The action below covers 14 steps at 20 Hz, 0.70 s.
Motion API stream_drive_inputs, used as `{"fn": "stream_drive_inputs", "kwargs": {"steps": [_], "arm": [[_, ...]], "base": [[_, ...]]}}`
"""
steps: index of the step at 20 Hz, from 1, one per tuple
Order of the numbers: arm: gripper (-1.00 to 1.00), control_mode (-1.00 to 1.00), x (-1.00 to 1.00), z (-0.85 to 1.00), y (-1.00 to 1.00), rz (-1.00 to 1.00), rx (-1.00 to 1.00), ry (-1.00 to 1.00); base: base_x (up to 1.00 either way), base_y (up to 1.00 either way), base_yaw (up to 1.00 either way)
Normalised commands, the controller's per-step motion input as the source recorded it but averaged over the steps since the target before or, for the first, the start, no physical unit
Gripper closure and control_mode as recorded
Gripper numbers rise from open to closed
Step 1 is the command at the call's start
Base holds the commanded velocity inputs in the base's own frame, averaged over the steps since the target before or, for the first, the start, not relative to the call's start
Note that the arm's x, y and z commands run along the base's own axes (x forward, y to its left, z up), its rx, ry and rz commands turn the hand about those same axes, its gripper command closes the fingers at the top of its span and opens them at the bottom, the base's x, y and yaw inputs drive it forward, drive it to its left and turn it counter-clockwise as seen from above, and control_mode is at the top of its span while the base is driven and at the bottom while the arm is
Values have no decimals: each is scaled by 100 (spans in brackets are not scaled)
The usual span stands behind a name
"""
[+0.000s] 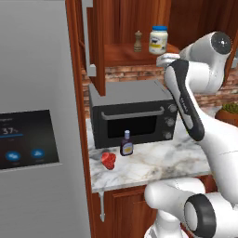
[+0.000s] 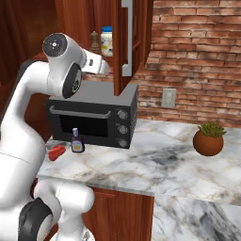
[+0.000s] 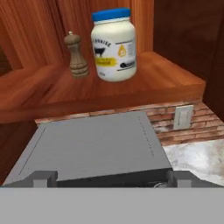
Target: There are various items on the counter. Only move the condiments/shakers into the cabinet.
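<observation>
The dark sauce bottle (image 1: 126,143) stood upright on the counter (image 1: 158,163) before the microwave (image 1: 132,113), the red lumpy object (image 1: 108,160) just beside it; the pepper mill (image 3: 76,55) and the blue-lidded jar (image 3: 113,44) already stood side by side on the cabinet (image 3: 105,89) shelf. The gripper (image 3: 107,177) hung released and empty, jaws wide, above the microwave top. By my judgement the bottle was the last piece; the arm should descend clear of the microwave's front, close on the bottle's body, and leave the red object alone.
</observation>
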Motion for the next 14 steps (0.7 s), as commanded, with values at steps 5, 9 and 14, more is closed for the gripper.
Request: {"fn": "stream_drive_inputs", "kwargs": {"steps": [5, 9, 14], "arm": [[-100, -100, -100, -97, 51, 10, -5, 5], [-100, -100, -100, -95, 54, 14, -4, 16], [-100, -100, -75, -93, 40, 13, -1, 31]], "base": [[0, 0, 0], [0, 0, 0], [0, 0, 0]]}}
